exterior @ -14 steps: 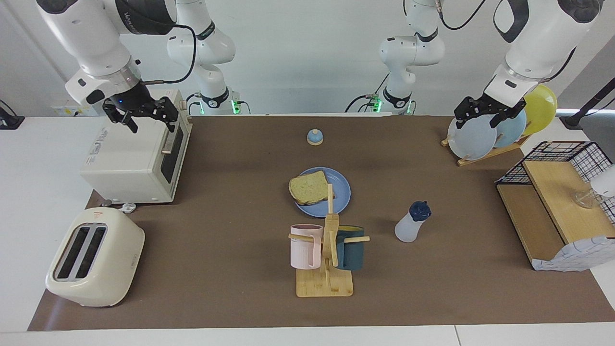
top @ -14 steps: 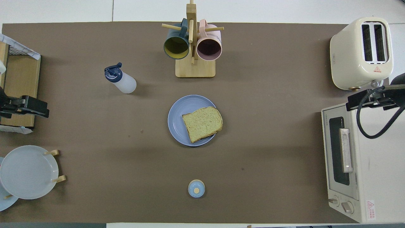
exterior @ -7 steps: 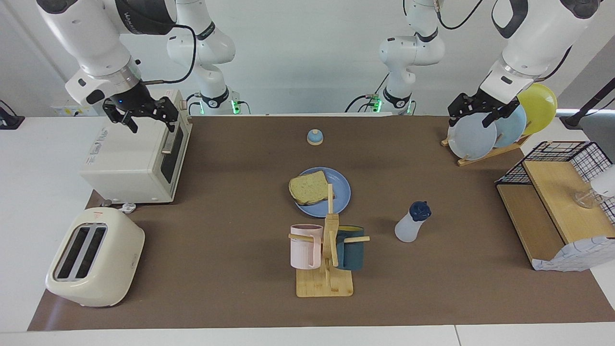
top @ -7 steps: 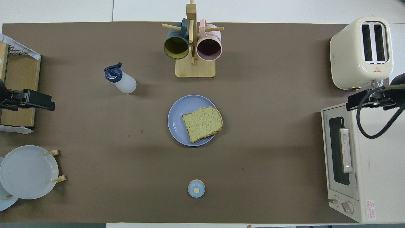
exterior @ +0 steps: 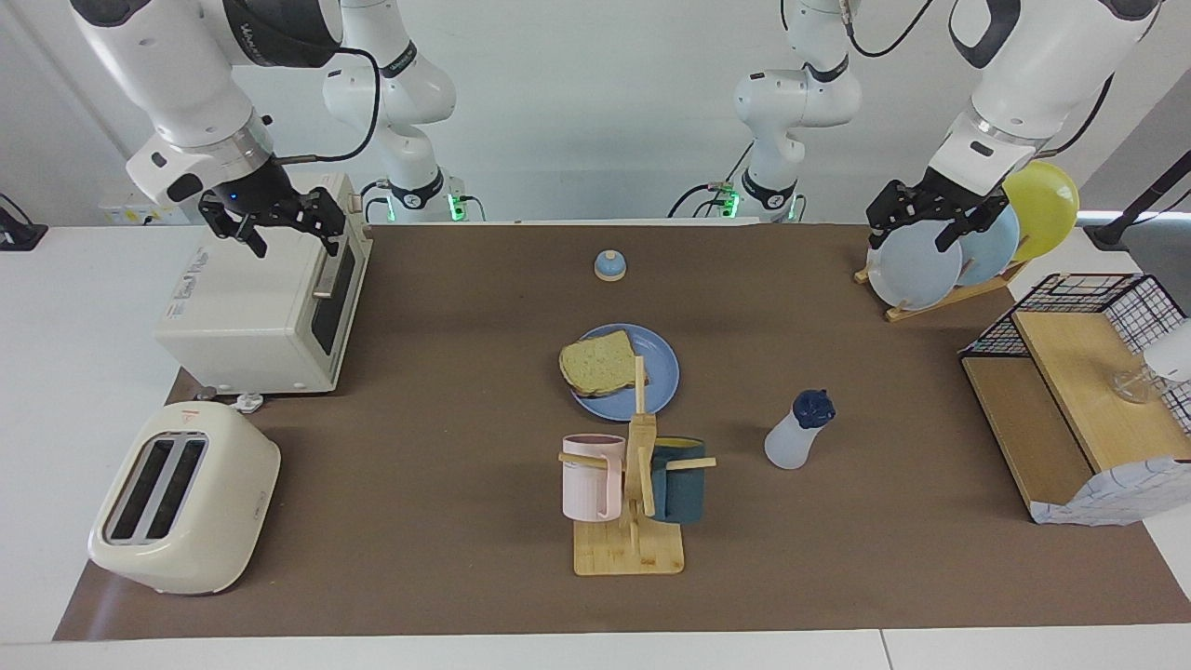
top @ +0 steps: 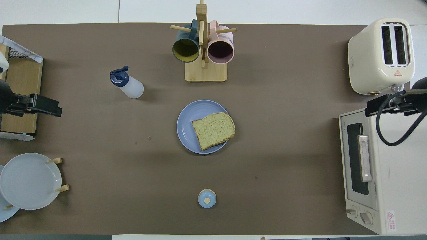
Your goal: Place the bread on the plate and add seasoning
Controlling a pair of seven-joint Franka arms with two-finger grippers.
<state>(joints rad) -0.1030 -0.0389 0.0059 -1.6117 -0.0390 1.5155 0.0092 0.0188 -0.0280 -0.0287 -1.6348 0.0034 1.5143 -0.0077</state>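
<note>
Overhead view is showing the bread [top: 213, 130] lying on the plate [top: 186, 123], the seasoning [top: 127, 85] standing near the plate, and both the left tool [exterior: 916, 221] and right tool [exterior: 279, 221] hanging open, empty.

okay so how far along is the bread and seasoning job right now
Done: the bread lies on the plate, overhanging its rim slightly. In hand: nothing; the left pincer hangs open near the wooden shelf and the right pincer hangs open over the toaster oven. Left: the seasoning stands untouched, farther from the robots than the plate, toward the left arm's end.
</note>
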